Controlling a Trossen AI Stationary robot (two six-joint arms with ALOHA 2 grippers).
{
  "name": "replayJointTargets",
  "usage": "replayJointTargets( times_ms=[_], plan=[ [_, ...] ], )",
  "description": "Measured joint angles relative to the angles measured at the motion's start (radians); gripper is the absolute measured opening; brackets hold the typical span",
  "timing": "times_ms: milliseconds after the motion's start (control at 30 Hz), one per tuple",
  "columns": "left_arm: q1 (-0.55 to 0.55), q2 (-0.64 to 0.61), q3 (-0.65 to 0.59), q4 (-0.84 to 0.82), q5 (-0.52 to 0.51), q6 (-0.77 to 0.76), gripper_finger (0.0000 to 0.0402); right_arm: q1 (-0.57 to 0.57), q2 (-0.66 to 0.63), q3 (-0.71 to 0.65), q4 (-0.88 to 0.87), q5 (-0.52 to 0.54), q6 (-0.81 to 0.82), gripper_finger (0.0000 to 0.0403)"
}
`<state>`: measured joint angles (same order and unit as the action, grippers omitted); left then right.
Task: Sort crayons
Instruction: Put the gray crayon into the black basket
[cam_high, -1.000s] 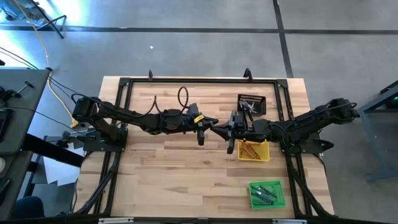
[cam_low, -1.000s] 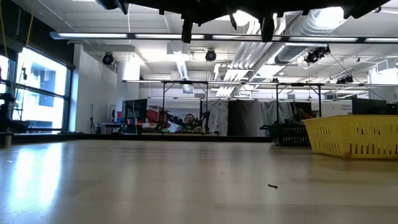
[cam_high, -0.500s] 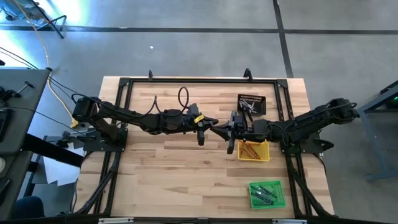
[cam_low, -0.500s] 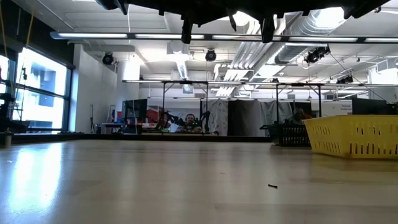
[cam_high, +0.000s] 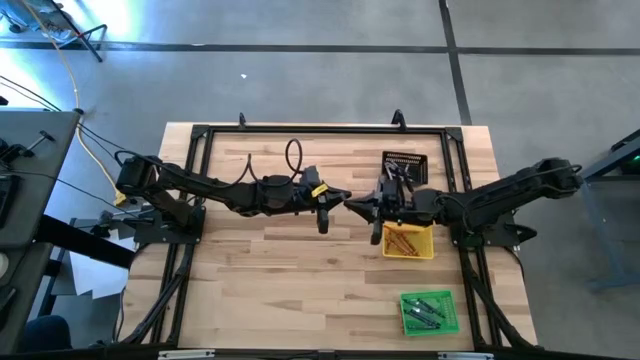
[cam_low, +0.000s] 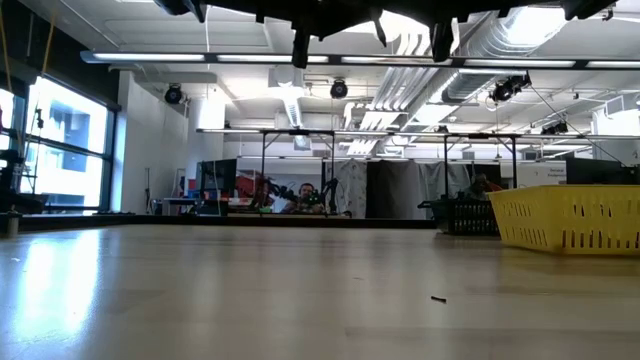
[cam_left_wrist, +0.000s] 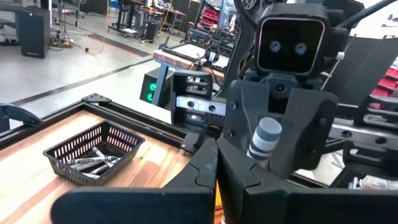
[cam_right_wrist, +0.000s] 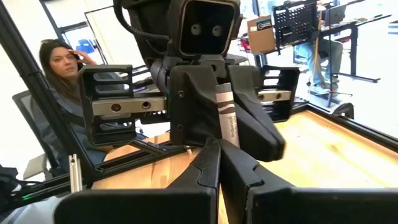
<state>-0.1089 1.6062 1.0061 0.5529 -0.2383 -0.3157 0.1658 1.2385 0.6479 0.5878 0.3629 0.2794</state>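
Observation:
High over the table's middle my two grippers meet tip to tip. A grey crayon (cam_right_wrist: 227, 118) with a paper wrapper stands between them; its flat top (cam_left_wrist: 269, 129) shows in the left wrist view. My right gripper (cam_right_wrist: 219, 148) (cam_high: 357, 206) is shut on it. My left gripper (cam_left_wrist: 217, 149) (cam_high: 337, 199) faces it, shut and holding nothing. More crayons lie in trays: grey ones (cam_left_wrist: 87, 163) in the black tray (cam_high: 405, 165), orange ones (cam_high: 403, 240) in the yellow tray (cam_high: 425, 252), green ones (cam_high: 428, 310) in the green tray (cam_high: 405, 325). My right gripper pinches the grey crayon by its lower end (cam_right_wrist: 231, 140) between its two fingertips. My own fingertip hides the very spot. The fingers lie level, come from the table's right side and cross the crayon. The crayon rises nearly upright above them, far clear of the table.
The three trays stand along the table's right half. A black frame (cam_high: 300, 128) runs around the tabletop. A small dark speck (cam_low: 438, 298) lies on the wood. A person (cam_right_wrist: 59, 68) sits beyond the table.
My right gripper has drawn back a little toward the table's right edge, away from my left gripper, and the grey crayon has gone with it, still upright.

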Motion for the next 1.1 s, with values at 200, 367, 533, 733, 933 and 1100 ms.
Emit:
replayJointTargets(
  times_ms=[200, 367, 533, 733, 933, 1100],
  plan=[
    [0.0, 0.0, 0.0, 0.007, 0.0, 0.003, 0.0, 0.0, -0.018, 0.0, -0.025, 0.007, 0.0, 0.0],
    [0.0, 0.0, 0.0, 0.014, 0.0, 0.003, 0.0, 0.0, -0.018, 0.0, -0.025, 0.007, 0.0, 0.0],
    [0.0, 0.0, 0.0, 0.014, 0.0, 0.003, 0.0, 0.0, -0.018, 0.0, -0.027, 0.007, -0.008, 0.0],
    [0.0, 0.0, 0.0, 0.015, 0.0, 0.003, 0.0, 0.0, -0.018, 0.0, -0.028, 0.007, -0.011, 0.0],
    [0.0, 0.001, 0.0, 0.019, -0.001, 0.003, 0.0, -0.004, -0.018, 0.0, -0.029, 0.006, -0.011, 0.0],
    [0.0, 0.001, 0.0, 0.02, -0.009, 0.003, 0.0, -0.017, -0.018, 0.0, -0.029, 0.002, -0.008, 0.0]
  ],
)
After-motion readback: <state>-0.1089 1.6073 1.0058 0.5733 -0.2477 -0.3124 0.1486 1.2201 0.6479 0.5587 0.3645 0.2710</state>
